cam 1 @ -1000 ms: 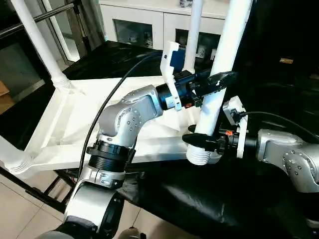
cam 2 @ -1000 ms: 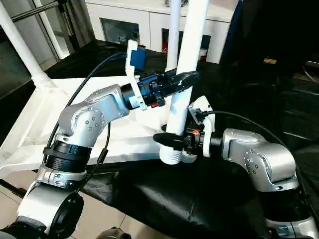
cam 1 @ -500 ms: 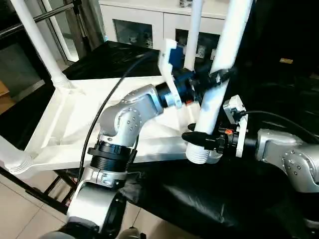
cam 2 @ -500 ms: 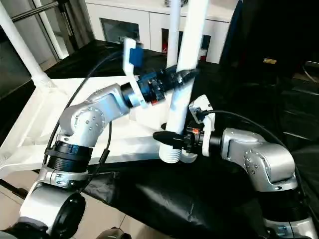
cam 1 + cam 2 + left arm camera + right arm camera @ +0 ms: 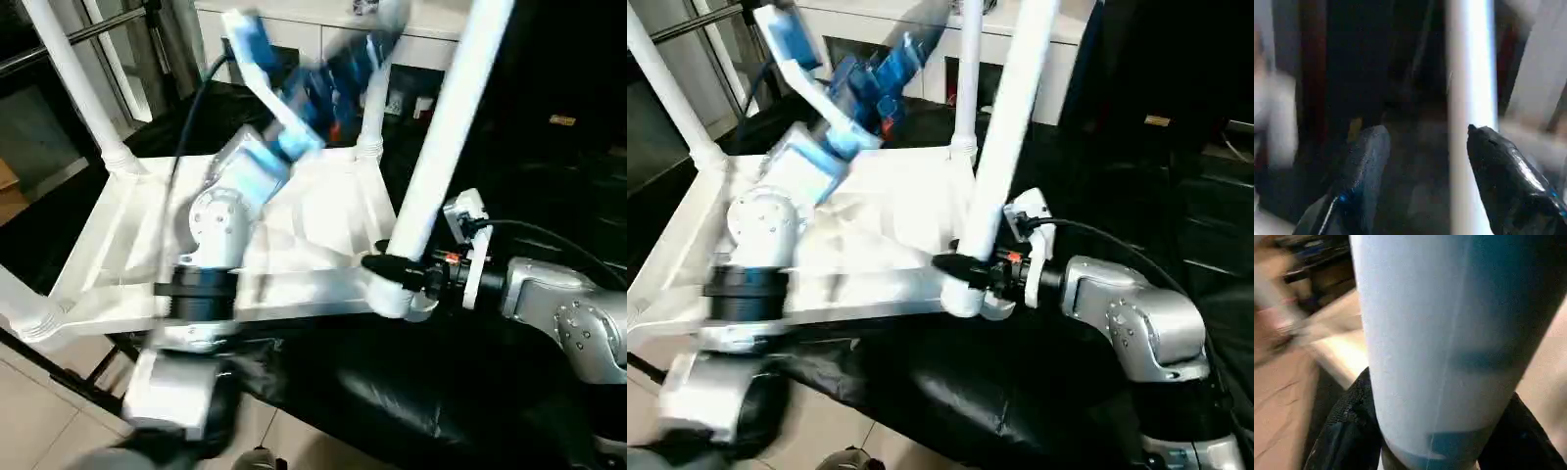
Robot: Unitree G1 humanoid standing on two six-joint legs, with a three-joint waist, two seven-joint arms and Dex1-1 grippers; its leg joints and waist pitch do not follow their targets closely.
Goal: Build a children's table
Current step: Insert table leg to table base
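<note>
While its 2 black fingers (image 5: 384,266) press against either side of a white tube leg (image 5: 443,132), the right gripper (image 5: 392,277) holds that leg low on its shaft, just above the round socket at the near right corner of the upturned table top (image 5: 147,245). Seen from the right wrist, the same leg (image 5: 1449,338) stands between the dark fingers (image 5: 1339,431), touching them on both sides. From that grip the leg rises tilted up and to the right, out past the upper edge of the head views. Behind the gripper, the right arm's silver forearm (image 5: 1127,313) runs off to the right over the black cloth (image 5: 411,392). Up above the far edge of the table top, the left gripper (image 5: 348,64) is badly blurred; in the left wrist view its 2 fingers (image 5: 1364,166) stand wide apart with nothing between them, and a white tube (image 5: 1471,98) passes just beside one of them. The table top lies underside up on the black cloth, its ribbed bracing showing. 3 more legs stand in corner sockets: 1 at the far left (image 5: 73,83), 1 at the far right (image 5: 372,108) and 1 at the near left (image 5: 15,304). A white cabinet (image 5: 294,44) with glass doors stands behind.
</note>
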